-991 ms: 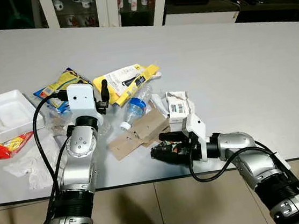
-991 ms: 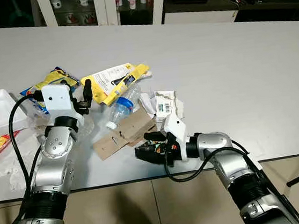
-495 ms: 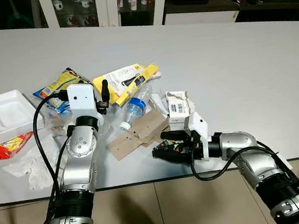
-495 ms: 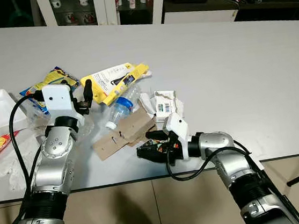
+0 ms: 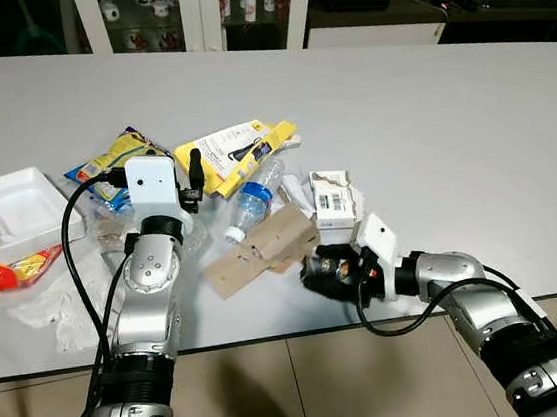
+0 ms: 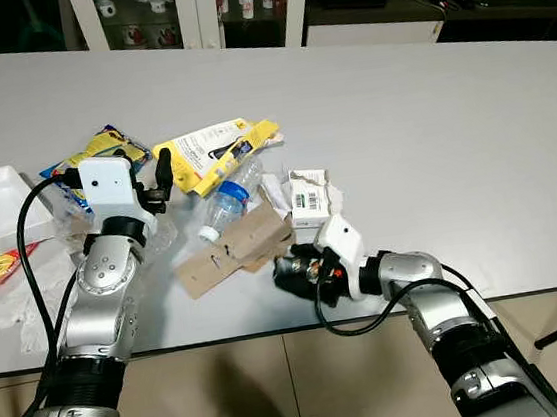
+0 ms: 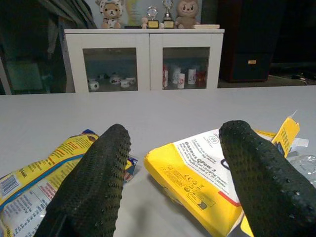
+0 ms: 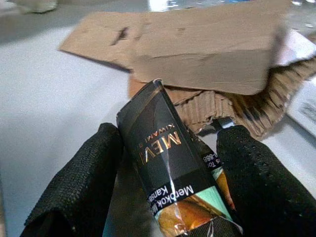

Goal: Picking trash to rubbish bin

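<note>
A dark cigarette pack (image 8: pixel 170 187) is gripped between the fingers of the right end effector (image 5: pixel 318 268) near the front edge of the grey worktop (image 5: pixel 428 111), just beside a piece of brown cardboard (image 5: pixel 260 251). The left end effector (image 5: pixel 193 178) is held with its fingers spread wide and empty above a yellow package (image 7: pixel 197 170), next to a plastic bottle (image 5: pixel 253 199). A white foam tray (image 5: pixel 12 211) is seen well apart at the left edge.

bottle (image 5: pixel 249 201) behind cardboard (image 5: pixel 260 252) | tray (image 5: pixel 15 210) left | box (image 5: pixel 333 198) right
</note>
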Controlling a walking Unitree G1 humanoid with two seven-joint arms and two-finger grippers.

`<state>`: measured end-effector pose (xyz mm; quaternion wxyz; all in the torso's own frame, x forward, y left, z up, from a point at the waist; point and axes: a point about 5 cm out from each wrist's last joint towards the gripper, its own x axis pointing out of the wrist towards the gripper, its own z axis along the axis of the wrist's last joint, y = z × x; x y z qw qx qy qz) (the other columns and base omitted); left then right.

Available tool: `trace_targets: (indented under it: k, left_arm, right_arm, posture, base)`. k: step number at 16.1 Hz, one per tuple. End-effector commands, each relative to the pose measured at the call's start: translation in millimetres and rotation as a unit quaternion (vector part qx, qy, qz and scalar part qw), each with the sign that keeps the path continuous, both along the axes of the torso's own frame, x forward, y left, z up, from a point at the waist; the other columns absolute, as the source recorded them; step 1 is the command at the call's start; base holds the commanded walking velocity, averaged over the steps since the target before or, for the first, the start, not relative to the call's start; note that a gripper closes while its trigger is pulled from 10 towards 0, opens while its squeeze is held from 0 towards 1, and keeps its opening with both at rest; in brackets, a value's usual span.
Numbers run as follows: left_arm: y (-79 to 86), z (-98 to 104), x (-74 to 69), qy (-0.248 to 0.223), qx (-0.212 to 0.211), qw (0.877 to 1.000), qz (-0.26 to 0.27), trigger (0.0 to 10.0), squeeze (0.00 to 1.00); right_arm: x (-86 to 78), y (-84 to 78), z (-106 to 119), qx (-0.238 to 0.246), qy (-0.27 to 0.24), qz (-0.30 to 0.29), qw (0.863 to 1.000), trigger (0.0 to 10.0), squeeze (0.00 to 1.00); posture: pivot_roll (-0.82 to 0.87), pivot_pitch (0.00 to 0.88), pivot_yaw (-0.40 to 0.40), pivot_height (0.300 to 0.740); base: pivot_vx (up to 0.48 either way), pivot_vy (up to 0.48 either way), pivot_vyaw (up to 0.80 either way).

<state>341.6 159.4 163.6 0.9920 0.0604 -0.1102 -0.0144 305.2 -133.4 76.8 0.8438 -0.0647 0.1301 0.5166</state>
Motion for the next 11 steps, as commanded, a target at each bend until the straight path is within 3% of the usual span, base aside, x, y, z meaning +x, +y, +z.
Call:
trace_targets:
  k: [1, 2, 11]
  left_arm:
    - [-4.0, 1.4, -1.0, 0.0, 0.008, 1.0, -0.009, 10.0, 0.0]
    - [-4.2, 1.7, -0.8, -0.001, 0.008, 1.0, -0.009, 10.0, 0.0]
    - [-4.1, 1.9, 0.1, -0.001, 0.01, 1.0, -0.01, 10.0, 0.0]
  right_arm:
    - [-9.3, -11.5, -23.7, -0.035, 0.051, -0.022, 0.998, 10.0, 0.0]
    - [-5.5, -10.6, -20.1, -0.027, 0.044, -0.031, 0.998, 0.0, 0.0]
    - [-1.5, -5.8, -17.2, -0.021, 0.033, -0.029, 0.999, 0.0, 0.0]
  posture:
    - [0.04, 0.108, -0.104, 0.74]
    - [0.04, 0.108, -0.103, 0.74]
    - [0.03, 0.1, -0.1, 0.74]
  base:
    - [0.0, 0.0, 0.0]
    - [0.0, 0.0, 0.0]
    - [0.0, 0.0, 0.0]
